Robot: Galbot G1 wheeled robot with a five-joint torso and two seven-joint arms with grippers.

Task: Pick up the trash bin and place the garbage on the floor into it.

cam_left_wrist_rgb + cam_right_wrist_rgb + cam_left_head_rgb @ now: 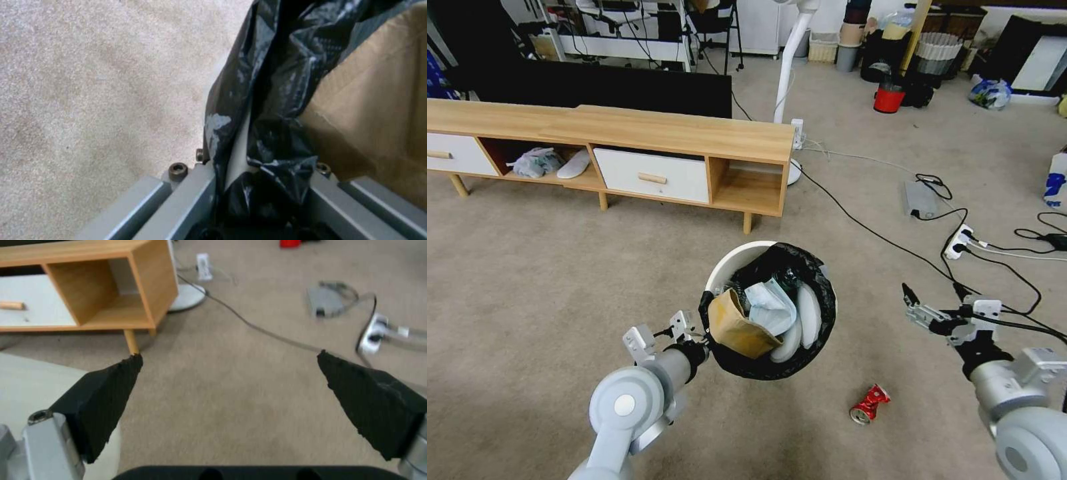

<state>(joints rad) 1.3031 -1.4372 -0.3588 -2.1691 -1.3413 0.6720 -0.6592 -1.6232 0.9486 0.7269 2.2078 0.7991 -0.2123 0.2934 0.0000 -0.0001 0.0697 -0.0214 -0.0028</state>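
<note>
The trash bin (740, 261) is held off the floor (547, 280) by the left gripper (699, 337), whose jaws are clamped on the near-left rim with the black liner bag (800, 267) pinched between them — the left wrist view shows the white rim edge (238, 146) and the liner caught in the jaws.

Contents of the bin: a brown paper carton (735, 327) leaning against the gripped side, a pale-blue disposable face mask at the centre, and pale curved pieces beyond it that I cannot identify. Judged from this, most of the collecting is done.

Outstanding: one crushed red can (868, 404) lies on the carpet, just beside the bin on its near-right side. No other litter is seen close to the bin.

The right gripper (934, 303) hangs empty to the right of the bin, above and beyond the can, its padded fingers (106, 390) spread wide apart with bare carpet between them.

Behind the bin stands a low wooden cabinet (694, 140); cables and a power strip (958, 241) lie on the carpet to the bin's far right — a snagging hazard, in my judgement, if the right arm strays that way.
</note>
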